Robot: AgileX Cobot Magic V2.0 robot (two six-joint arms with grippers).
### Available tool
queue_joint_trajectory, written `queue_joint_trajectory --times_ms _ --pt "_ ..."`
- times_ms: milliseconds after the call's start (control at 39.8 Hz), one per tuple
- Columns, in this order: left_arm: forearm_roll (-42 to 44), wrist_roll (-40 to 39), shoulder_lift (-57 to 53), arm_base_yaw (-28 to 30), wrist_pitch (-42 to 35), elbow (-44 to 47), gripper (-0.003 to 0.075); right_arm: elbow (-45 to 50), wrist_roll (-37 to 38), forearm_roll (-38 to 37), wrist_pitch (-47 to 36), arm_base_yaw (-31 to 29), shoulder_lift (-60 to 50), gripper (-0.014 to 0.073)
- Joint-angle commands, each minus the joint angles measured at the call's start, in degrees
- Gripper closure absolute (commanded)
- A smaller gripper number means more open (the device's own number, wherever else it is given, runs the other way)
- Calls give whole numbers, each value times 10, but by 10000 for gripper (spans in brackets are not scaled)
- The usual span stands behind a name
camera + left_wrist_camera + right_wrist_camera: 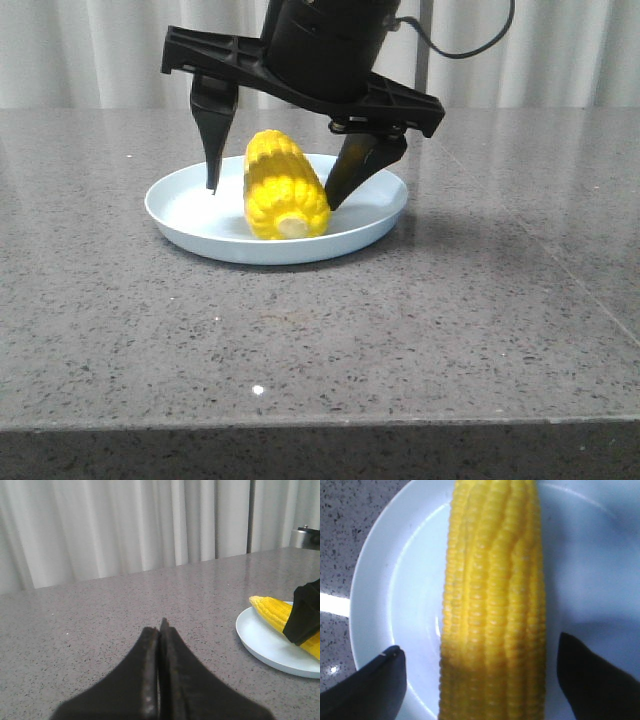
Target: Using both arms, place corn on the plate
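Fingers of the right gripper (270, 190) stand spread beside the corn (283, 187) lying on the plate (180, 205), the left gripper (159, 630) clenched empty; lift straight, I'd judge, without nudging it.

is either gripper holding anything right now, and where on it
Nothing is held. The right gripper is open, its jaws apart on either side of the corn, which lies on the plate. The left gripper is shut on nothing.
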Motion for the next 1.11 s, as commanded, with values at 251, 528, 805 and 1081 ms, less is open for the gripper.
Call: queue_joint_trajectory --times_ms 251,528,805,1081 --pt "4 -5 7 -5 -46 -15 741 -20 -82 -3 -9 -77 -152 -12" --pt "4 -5 7 -5 -46 -15 741 -19 -173 4 74 -173 -222 308" --pt "4 -5 7 -5 -46 -15 741 -19 -198 4 120 -240 -236 656" --pt "4 -5 7 -5 -46 -15 741 65 -240 3 101 -278 -309 656"
